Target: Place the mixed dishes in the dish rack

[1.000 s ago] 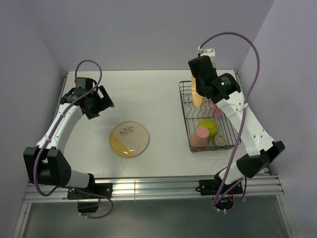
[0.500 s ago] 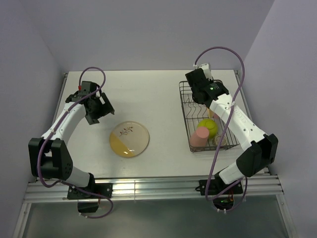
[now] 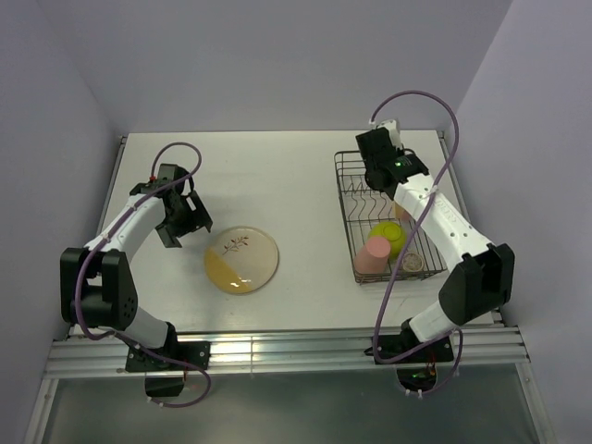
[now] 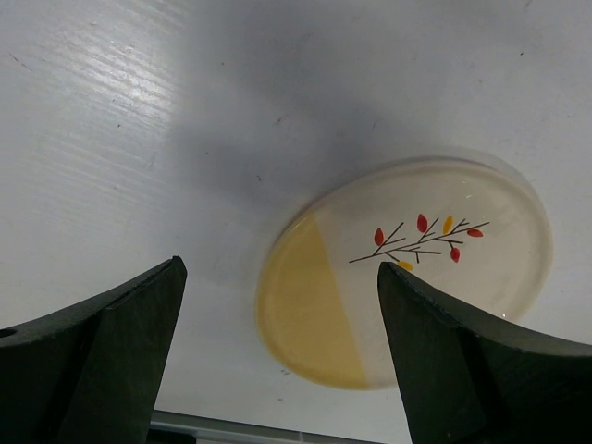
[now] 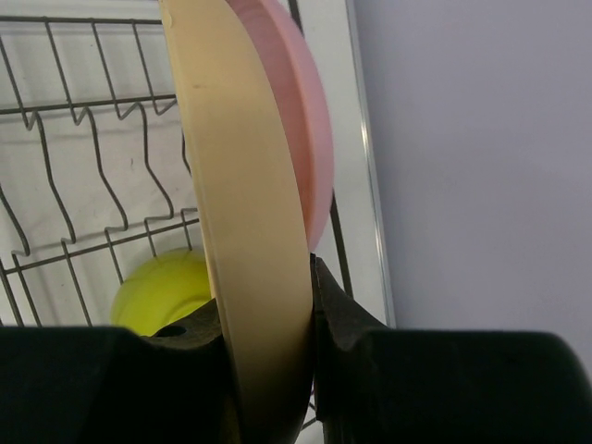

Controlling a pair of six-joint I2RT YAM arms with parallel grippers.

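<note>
The cream-and-yellow plate with a twig motif (image 3: 241, 259) lies flat on the table. My left gripper (image 3: 180, 217) is open just left of it and above it. In the left wrist view the plate (image 4: 407, 277) shows between my spread fingers (image 4: 111, 351). My right gripper (image 3: 379, 176) is over the back of the dish rack (image 3: 347, 199). It is shut on the rim of the orange plate (image 5: 250, 231), held on edge beside the upright pink plate (image 5: 301, 120). The pink cup (image 3: 374, 253), lime-green bowl (image 3: 390, 237) and small grey bowl (image 3: 412, 263) sit in the rack's front part.
The rack's zigzag wire dividers (image 5: 92, 104) stand left of the held plate. The lime-green bowl (image 5: 162, 291) lies below them. The purple side wall (image 5: 481, 157) is close to the rack's right edge. A metal rail (image 3: 277, 347) runs along the table's near edge.
My right gripper has come down with the orange plate into the back of the rack. My left gripper has moved nearer and downward, toward the cream-and-yellow plate.
</note>
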